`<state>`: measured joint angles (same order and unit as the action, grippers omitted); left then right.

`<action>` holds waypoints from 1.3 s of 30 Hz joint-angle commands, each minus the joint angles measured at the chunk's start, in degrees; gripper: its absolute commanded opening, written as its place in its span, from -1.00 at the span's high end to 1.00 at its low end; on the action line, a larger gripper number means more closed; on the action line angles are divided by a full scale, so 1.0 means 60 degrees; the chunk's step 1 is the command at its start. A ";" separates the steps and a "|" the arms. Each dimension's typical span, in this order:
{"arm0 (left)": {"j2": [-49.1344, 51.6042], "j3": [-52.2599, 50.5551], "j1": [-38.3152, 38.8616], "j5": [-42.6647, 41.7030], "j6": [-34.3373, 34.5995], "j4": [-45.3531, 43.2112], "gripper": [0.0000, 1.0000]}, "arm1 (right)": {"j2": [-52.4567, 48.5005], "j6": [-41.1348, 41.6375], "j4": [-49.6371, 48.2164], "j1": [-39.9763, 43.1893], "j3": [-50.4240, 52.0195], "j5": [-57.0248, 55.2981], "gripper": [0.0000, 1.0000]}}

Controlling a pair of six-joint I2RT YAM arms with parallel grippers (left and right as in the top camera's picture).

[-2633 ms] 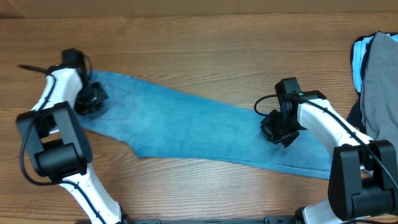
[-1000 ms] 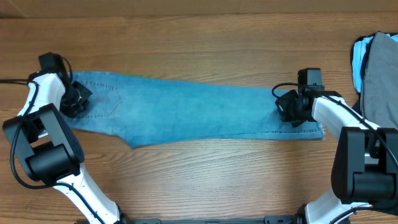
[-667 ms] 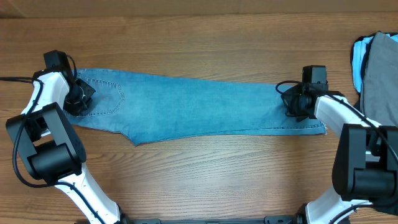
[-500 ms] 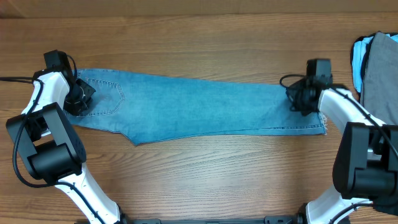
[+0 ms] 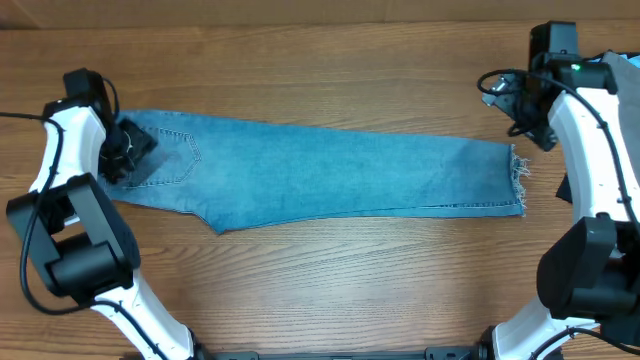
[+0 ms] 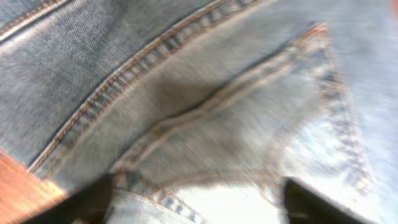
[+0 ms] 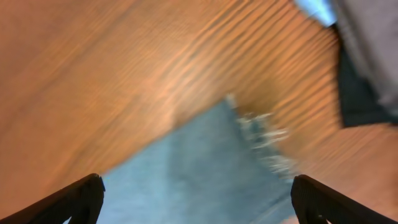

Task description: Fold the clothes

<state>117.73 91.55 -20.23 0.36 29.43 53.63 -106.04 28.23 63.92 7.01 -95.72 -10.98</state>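
Note:
The light-blue jeans (image 5: 330, 178) lie flat and stretched across the table, waist at the left, frayed hem (image 5: 519, 180) at the right. My left gripper (image 5: 125, 152) hovers low over the waist end and stands open; in the left wrist view its gripper (image 6: 199, 208) spreads wide over the pocket stitching (image 6: 249, 99), blurred. My right gripper (image 5: 527, 108) is open, lifted up and back from the hem. In the right wrist view the gripper (image 7: 199, 202) holds nothing, with the frayed hem (image 7: 258, 134) below it.
A pile of other clothes sits at the right table edge: a grey garment (image 5: 608, 110) (image 7: 373, 43) over a pale-blue one (image 5: 577, 95) and a dark one (image 7: 357, 102). Bare wood table (image 5: 330, 60) lies behind and in front of the jeans.
Both grippers pulled the jeans straight, then opened and let go. The right gripper rose and moved to the upper right, off the hem. The left one stayed at the waist.

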 commanded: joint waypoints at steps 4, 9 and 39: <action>-0.0393 0.0222 0.0350 -0.1308 -0.1144 0.0339 -1.00 | -0.0022 -0.2765 -0.0393 0.0769 0.0379 -0.0539 -1.00; -0.0390 0.0208 0.1118 -0.1304 -0.1457 0.0364 -1.00 | -0.0146 -0.4149 -0.0951 0.1869 0.1461 0.1512 -1.00; -0.0390 0.0197 0.3053 -0.1319 -0.1446 0.0321 -1.00 | -0.0255 -0.4335 -0.4193 0.2353 0.5402 0.3475 -0.93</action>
<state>116.57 91.92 -2.37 -6.90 22.02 55.70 -107.31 0.08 39.44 20.99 -65.43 9.65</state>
